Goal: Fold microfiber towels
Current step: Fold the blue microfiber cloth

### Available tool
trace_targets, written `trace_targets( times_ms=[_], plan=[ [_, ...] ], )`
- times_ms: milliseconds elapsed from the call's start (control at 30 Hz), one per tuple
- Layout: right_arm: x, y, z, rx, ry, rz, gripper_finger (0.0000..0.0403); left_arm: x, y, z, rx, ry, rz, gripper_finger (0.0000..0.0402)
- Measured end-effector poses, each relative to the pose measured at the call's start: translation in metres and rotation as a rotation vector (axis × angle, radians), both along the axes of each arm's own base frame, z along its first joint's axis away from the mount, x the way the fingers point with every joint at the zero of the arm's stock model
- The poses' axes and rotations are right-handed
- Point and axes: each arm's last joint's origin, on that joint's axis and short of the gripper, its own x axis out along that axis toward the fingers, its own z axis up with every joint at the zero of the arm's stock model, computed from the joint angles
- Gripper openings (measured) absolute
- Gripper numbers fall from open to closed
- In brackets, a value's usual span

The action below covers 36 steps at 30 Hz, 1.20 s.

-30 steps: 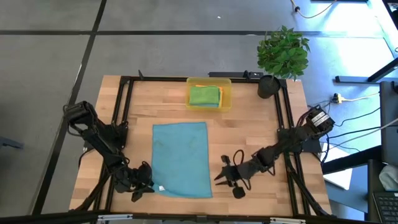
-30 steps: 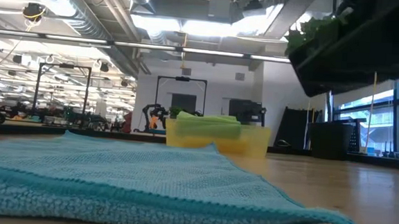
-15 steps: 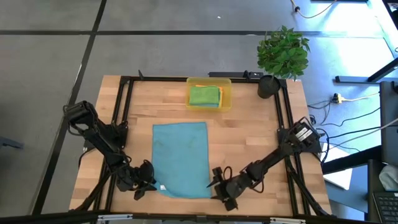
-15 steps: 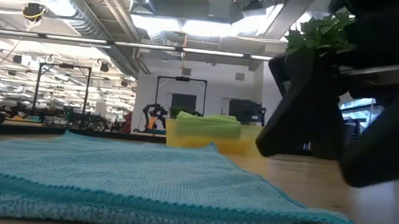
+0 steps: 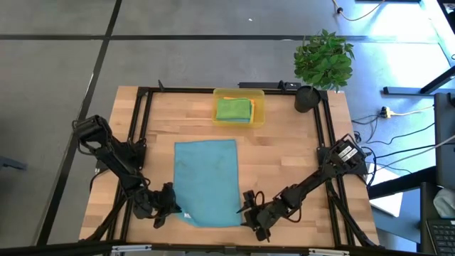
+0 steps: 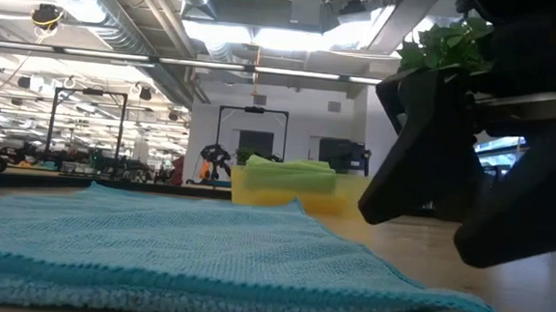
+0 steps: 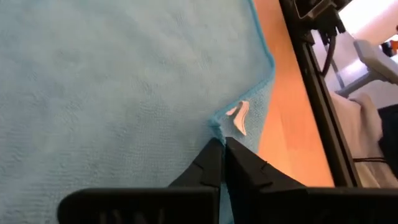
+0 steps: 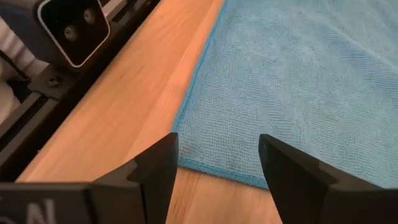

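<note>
A teal towel (image 5: 206, 178) lies spread flat on the wooden table. My left gripper (image 5: 175, 208) is at its near left corner and is shut on the edge there, beside a white tag (image 7: 239, 117). My right gripper (image 5: 245, 208) stands open at the near right corner (image 8: 186, 158). Its two fingers are on either side of that corner and just short of it, touching nothing. At the far middle a yellow tray (image 5: 257, 114) holds folded towels, a green one (image 5: 233, 109) on top. My left gripper pinches the teal towel's edge at its near left corner (image 7: 217, 126) between its two fingertips, next to the white tag. The fingers slant down from the table's left side. The cloth puckers slightly at the fingertips, and the towel otherwise lies flat on the table.
A potted plant (image 5: 323, 60) stands at the far right corner. Black frame rails (image 5: 146, 135) run along the table's left and right sides. A black camera block (image 8: 74, 28) sits on the near rail by my right gripper. Bare wood lies right of the towel.
My right gripper has gone toward the table's near edge and left, sinking clearly, and now stands at the teal towel's near right corner. The towel has stayed flat where it was.
</note>
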Motion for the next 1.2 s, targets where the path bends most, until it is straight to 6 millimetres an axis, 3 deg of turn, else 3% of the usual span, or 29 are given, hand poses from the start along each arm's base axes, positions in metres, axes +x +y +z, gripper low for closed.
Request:
trace_targets(
  times_ms=[500,867,1033,1200],
  plan=[
    [-0.007,0.006,-0.002,-0.006,0.021,-0.002,0.0223,0.003,0.005,0.003,0.106,-0.134,0.152,0.0],
    [-0.013,0.015,0.0,-0.011,-0.012,0.0,0.0223,0.003,0.005,0.003,0.109,-0.138,0.158,0.0],
    [-0.007,0.02,-0.02,-0.016,-0.021,0.027,0.0223,0.003,0.005,0.003,0.107,-0.136,0.156,0.0],
    [-0.002,0.025,-0.024,-0.043,0.003,0.019,0.022,0.003,0.005,0.003,0.098,-0.131,0.148,0.0]
  ],
)
